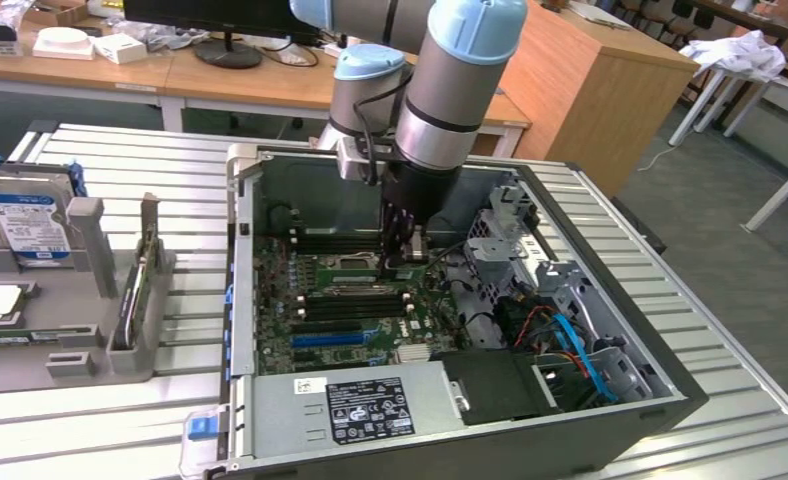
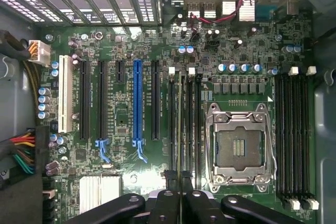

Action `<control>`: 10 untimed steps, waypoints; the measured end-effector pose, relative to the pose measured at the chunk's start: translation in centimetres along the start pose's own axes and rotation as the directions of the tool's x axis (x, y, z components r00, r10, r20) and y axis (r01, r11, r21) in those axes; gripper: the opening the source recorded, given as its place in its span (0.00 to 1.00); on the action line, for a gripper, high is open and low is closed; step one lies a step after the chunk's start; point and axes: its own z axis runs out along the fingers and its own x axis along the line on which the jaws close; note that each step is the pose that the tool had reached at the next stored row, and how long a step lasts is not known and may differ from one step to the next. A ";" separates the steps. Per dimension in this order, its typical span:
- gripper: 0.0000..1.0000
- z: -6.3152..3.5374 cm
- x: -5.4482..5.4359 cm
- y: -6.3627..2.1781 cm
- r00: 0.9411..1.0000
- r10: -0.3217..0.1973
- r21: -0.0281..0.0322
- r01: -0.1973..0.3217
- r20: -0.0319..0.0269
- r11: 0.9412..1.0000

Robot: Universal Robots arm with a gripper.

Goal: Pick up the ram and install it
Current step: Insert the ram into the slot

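Observation:
The ram (image 2: 181,119) shows edge-on as a thin green strip running along the black memory slots (image 2: 171,124) beside the CPU socket (image 2: 239,148). My gripper (image 2: 179,178) is shut on it, with the black fingers (image 2: 169,192) pressed against its sides. In the exterior view the gripper (image 1: 408,262) reaches straight down inside the open computer case (image 1: 641,395), just above the motherboard (image 1: 347,300). The ram (image 1: 418,245) stands upright between the fingers. I cannot tell whether its lower edge touches a slot.
A second bank of black memory slots (image 2: 294,135) lies beyond the socket. A long blue slot (image 2: 137,103) and coloured cables (image 2: 21,156) are nearby. At the exterior view's left a grey fixture (image 1: 81,335) holds a hard drive (image 1: 27,225). The power supply (image 1: 354,405) fills the case's near end.

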 end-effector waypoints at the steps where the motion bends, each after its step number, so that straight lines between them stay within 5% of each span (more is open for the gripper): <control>1: 0.12 0.06 0.0 0.00 1.000 0.000 0.000 0.000 0.000 1.000; 10: 0.12 1.07 0.0 0.01 1.000 0.000 0.000 0.000 -0.007 1.000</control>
